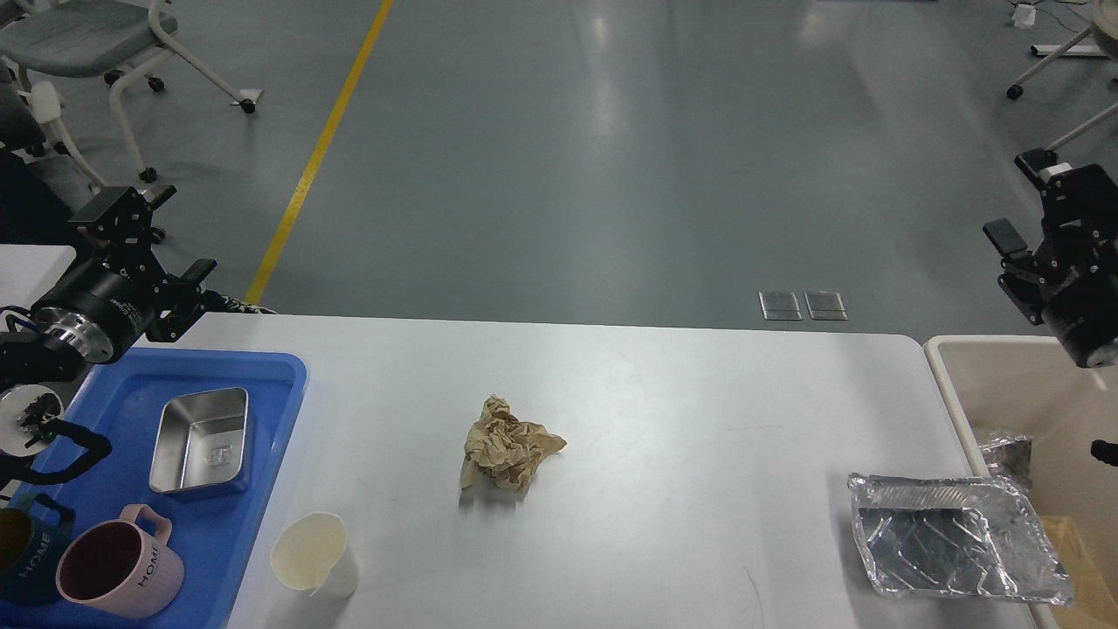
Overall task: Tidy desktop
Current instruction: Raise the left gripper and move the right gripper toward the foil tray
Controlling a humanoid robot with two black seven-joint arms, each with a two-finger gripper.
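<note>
Desktop (pixel 664 419) between both raised claws

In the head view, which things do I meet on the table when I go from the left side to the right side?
Pink mug → steel container → paper cup → crumpled brown paper → foil tray. The mug and the steel container stand in the blue tray, the rest on the desktop.
</note>
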